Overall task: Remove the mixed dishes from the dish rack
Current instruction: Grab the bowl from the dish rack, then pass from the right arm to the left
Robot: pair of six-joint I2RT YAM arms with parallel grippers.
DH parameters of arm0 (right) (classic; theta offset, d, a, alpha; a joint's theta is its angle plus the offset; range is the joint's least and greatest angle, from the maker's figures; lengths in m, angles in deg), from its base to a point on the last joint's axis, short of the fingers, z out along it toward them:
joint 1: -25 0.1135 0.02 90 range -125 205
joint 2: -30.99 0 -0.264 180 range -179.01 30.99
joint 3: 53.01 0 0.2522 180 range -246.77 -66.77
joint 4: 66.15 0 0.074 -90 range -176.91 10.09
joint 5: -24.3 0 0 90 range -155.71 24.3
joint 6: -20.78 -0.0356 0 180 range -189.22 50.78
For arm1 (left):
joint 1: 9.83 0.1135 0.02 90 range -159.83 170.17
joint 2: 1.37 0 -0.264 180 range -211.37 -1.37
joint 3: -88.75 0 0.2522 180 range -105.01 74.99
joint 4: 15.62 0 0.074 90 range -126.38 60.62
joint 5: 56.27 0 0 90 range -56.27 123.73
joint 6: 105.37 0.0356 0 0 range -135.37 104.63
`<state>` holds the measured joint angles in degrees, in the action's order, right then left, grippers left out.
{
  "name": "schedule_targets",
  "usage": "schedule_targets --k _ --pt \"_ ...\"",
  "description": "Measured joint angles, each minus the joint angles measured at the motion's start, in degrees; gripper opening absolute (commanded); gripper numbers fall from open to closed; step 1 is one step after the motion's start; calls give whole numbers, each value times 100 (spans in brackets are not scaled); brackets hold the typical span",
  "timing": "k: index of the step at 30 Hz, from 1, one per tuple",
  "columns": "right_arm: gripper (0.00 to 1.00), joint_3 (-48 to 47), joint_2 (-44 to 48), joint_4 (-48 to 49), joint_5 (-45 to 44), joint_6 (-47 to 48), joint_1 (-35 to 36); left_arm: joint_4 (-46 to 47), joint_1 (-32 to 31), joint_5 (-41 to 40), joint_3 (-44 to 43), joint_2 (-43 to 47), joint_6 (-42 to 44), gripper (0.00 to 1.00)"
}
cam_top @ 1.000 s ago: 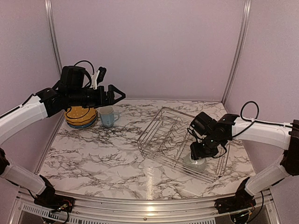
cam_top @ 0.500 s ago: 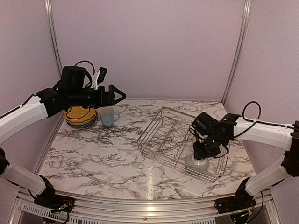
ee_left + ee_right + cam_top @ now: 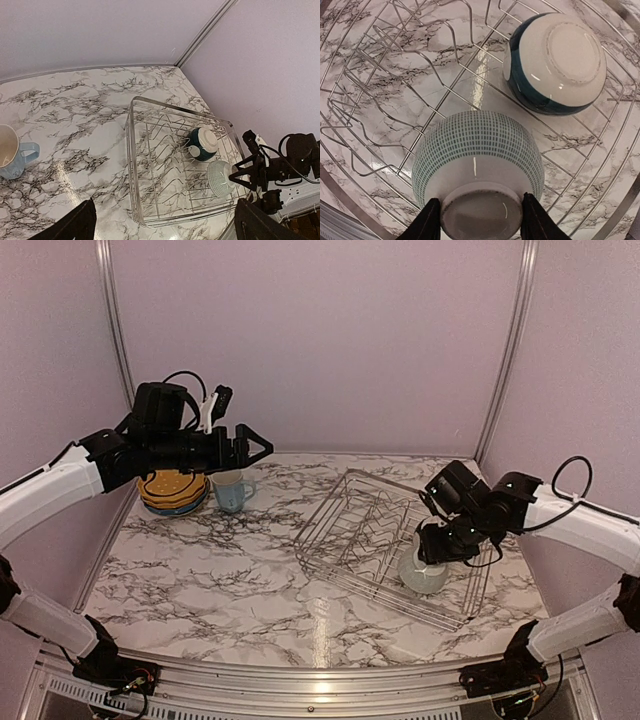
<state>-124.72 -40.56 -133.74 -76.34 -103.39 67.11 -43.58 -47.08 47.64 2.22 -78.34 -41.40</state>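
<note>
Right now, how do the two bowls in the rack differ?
The checked bowl has fine teal dashes on white; the banded bowl has broad dark teal bands. The right gripper pinches the checked bowl's foot; the banded bowl lies free on the rack. Both are small, with white feet facing the wrist camera.

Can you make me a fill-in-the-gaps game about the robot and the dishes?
Inside the dish rack are ____ bowls.
The checked bowl is pinched by the ____ arm's fingers.
The light blue mug stands beside a stack of ____.
The left arm's fingers are spread and hold ____.
Missing words: two, right, plates, nothing.
</note>
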Motion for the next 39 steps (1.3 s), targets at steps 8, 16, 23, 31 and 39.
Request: schedule_targets --k 8,16,23,31,39 --pt "23 -11 619 361 337 -7 -597 24 -127 20 0 -111 -94 99" --pt "23 310 1309 1178 1515 0 -1506 529 -407 339 109 -411 -540 99" --pt "23 940 1554 2194 2905 -232 -2197 1451 -765 848 269 -1003 -1296 99" --pt "23 1388 1556 3512 4105 -828 -2306 3171 -1187 1543 273 -1908 -2555 95" --pt "23 1703 1552 4395 4736 -1338 -2308 4721 -1554 2129 0 -3062 -3775 92"
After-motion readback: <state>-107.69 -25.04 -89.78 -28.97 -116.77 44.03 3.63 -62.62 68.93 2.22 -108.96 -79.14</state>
